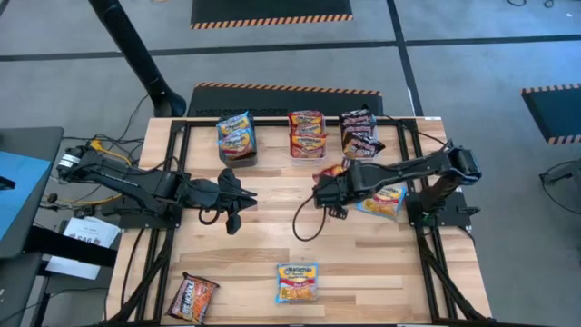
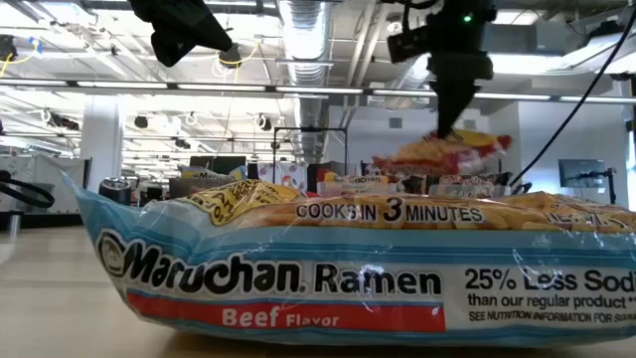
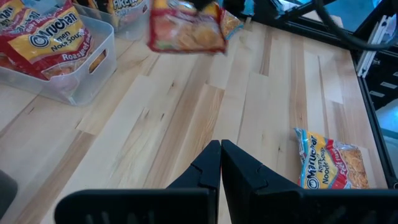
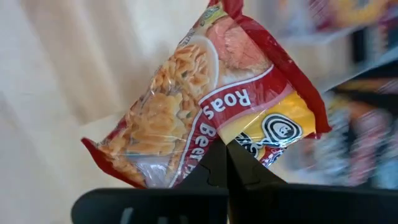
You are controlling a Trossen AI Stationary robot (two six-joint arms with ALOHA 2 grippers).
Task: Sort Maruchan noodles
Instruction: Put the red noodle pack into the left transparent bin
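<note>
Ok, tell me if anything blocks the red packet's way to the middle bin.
Nothing visible does. The right gripper holds the red packet in the air, just short of the middle bin of red packets. The left gripper waits, shut, off to the side.

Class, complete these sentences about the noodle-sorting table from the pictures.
1. The right gripper is shut on a ____ packet.
2. The left gripper is shut and holds ____.
3. The number of packets lying at the near table edge is ____.
4. The packet is held ____ the table.

Missing words: red; nothing; two; above
</note>
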